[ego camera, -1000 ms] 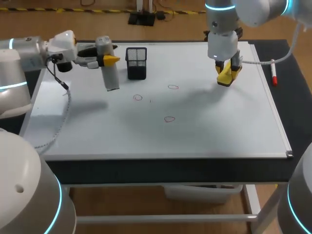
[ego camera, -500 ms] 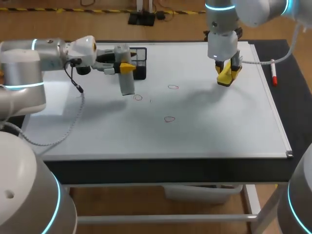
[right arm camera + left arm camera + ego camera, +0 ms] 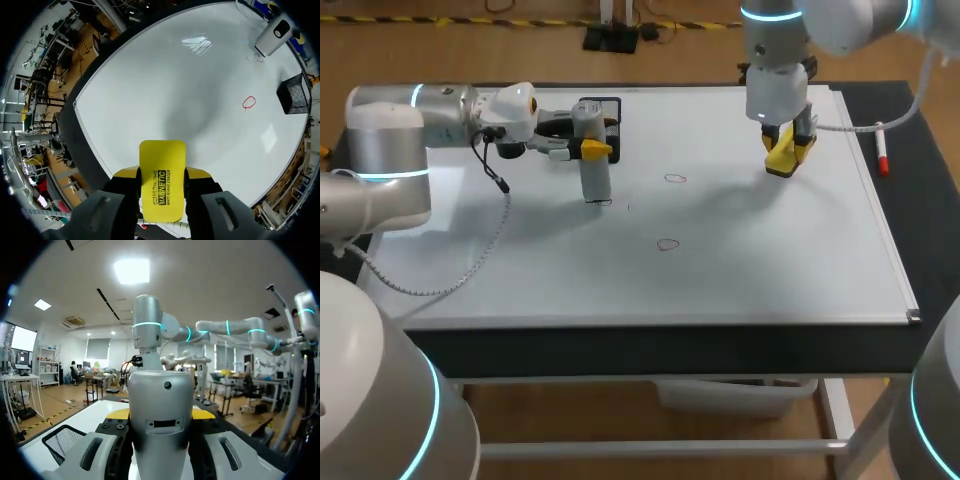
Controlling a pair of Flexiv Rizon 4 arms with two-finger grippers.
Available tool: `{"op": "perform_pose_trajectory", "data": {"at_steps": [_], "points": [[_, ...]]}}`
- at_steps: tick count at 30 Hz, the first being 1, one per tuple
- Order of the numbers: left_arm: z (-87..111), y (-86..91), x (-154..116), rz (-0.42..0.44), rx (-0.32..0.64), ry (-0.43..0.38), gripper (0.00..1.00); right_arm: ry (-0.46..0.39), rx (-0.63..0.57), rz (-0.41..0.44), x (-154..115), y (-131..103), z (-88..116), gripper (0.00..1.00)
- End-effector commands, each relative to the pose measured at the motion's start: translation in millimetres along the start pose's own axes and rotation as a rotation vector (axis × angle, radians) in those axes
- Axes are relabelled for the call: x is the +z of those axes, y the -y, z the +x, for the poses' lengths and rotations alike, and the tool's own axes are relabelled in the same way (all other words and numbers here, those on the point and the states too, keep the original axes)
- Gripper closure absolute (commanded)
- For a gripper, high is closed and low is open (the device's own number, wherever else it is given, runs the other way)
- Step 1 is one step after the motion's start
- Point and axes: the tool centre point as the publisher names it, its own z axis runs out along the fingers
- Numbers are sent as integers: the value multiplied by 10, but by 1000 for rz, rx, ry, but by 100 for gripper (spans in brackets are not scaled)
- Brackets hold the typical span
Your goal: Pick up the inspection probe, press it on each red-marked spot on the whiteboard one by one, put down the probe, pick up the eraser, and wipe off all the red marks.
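While the left gripper [image 3: 588, 148] is clamping the probe [image 3: 596, 182] onto one red mark [image 3: 604, 202], the right gripper [image 3: 786, 152] is gripping the eraser [image 3: 161, 175]; next probably calling for lifting toward the neighbouring mark [image 3: 675, 179].

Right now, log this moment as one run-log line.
left gripper: shut on inspection probe | probe: tip at leftmost red mark | right gripper: shut on eraser, over whiteboard | other two red marks: uncovered
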Motion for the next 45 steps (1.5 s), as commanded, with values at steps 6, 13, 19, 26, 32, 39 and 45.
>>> {"op": "perform_pose_trajectory", "data": {"at_steps": [6, 13, 19, 26, 32, 39, 45], "points": [[-70, -107, 23, 1, 5, -55, 100, -2, -1, 2, -19, 3, 12, 100], [-89, -147, 51, -2, 15, -70, 100, -2, -1, 2, -19, 3, 12, 100], [-89, -183, 48, -3, 15, -71, 100, -2, -1, 2, -19, 3, 12, 100], [-86, -207, 43, -4, 15, -67, 100, -2, -1, 2, -19, 3, 12, 100], [-94, -235, 42, -9, 12, -66, 100, -2, -1, 2, -19, 3, 12, 100], [-86, -236, 52, -10, 11, -70, 100, -2, -1, 2, -19, 3, 12, 100], [-83, -229, 59, -12, 14, -72, 100, -2, -1, 2, -19, 3, 12, 100]]}}
